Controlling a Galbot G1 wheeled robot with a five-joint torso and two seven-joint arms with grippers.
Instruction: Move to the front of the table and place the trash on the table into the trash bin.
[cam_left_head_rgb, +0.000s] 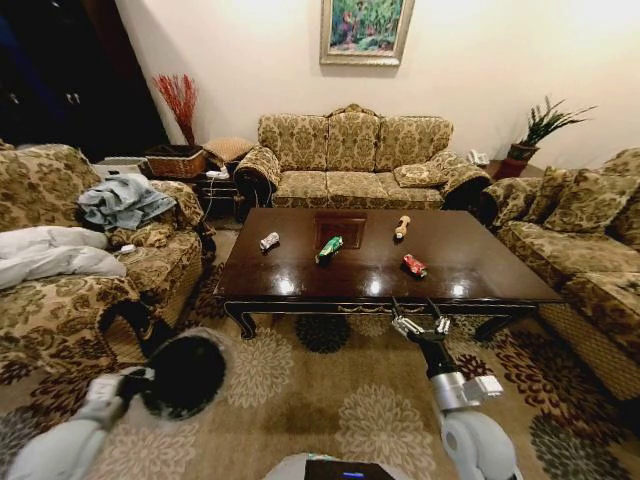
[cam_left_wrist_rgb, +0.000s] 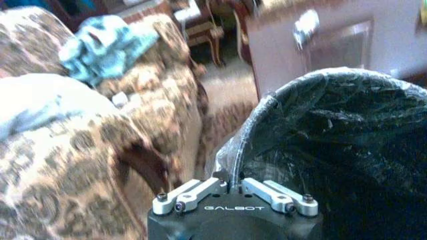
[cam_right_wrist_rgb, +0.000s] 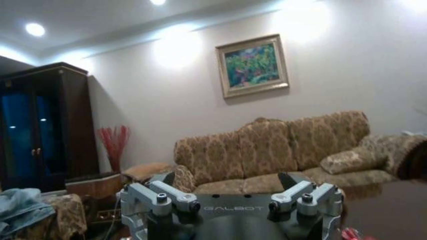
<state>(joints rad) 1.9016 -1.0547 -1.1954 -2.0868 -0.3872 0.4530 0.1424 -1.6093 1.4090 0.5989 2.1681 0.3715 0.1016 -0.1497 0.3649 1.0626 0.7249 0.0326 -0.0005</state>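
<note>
Right gripper (cam_left_head_rgb: 421, 322) hangs just before the near edge of the table (cam_left_head_rgb: 500, 265), with its fingers spread wide and nothing between them; in the right wrist view the same gripper (cam_right_wrist_rgb: 230, 187) shows both fingers far apart, with the sofa (cam_right_wrist_rgb: 280, 145) and a framed painting (cam_right_wrist_rgb: 252, 65) behind it. Beyond this gripper, on the table top, lies the red wrapper (cam_left_head_rgb: 414, 265), the nearest piece of trash to it. Farther behind, toward the sofa side, lies the small brown-orange bottle (cam_left_head_rgb: 401, 227). To the left of the gripper and farther in lies the green wrapper (cam_left_head_rgb: 329, 249), just beside the square centre inlay (cam_left_head_rgb: 341, 229). The crumpled silver wrapper (cam_left_head_rgb: 269, 241) lies still more to the left, well apart from the gripper.

Left gripper (cam_left_head_rgb: 143, 380) is low on the robot's left side, over the carpet (cam_left_head_rgb: 330, 400), and it is closed on the rim of the trash bin (cam_left_head_rgb: 185, 373). In the left wrist view the fingers (cam_left_wrist_rgb: 193, 192) pinch the thin edge of the bin (cam_left_wrist_rgb: 333, 145), where the crinkly clear liner (cam_left_wrist_rgb: 248, 131) folds over it. The dark inside of the bin opens just past this gripper. Beside it stands an armchair (cam_left_wrist_rgb: 80, 150) with a blue cloth (cam_left_wrist_rgb: 100, 45) on it.
</note>
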